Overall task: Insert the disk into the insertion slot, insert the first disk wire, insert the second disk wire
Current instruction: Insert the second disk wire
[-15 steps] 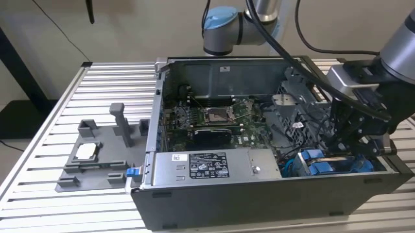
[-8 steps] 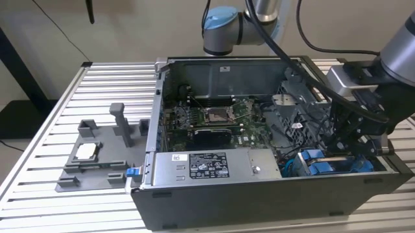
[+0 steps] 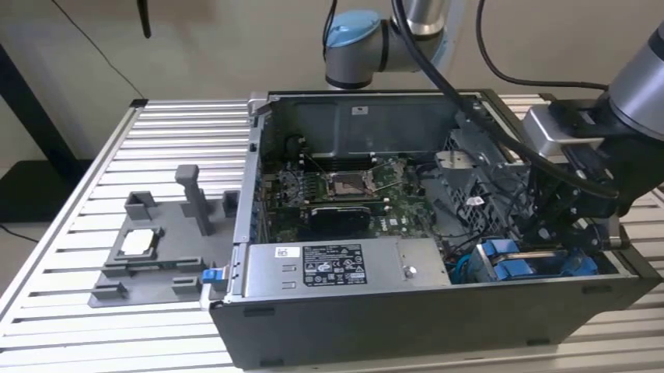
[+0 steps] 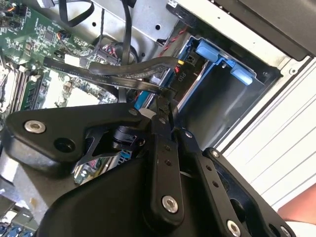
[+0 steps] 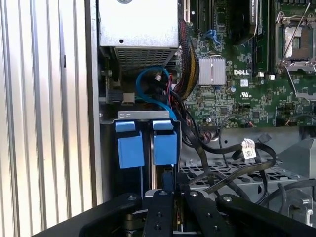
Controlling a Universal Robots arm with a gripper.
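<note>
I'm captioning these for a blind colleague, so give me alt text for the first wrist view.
The black pincer sits low inside an open computer case, just in front of two bright blue drive carrier tabs standing side by side in the grey metal drive cage. Beyond them lie a green motherboard, loose black cables and a looped blue cable.
</note>
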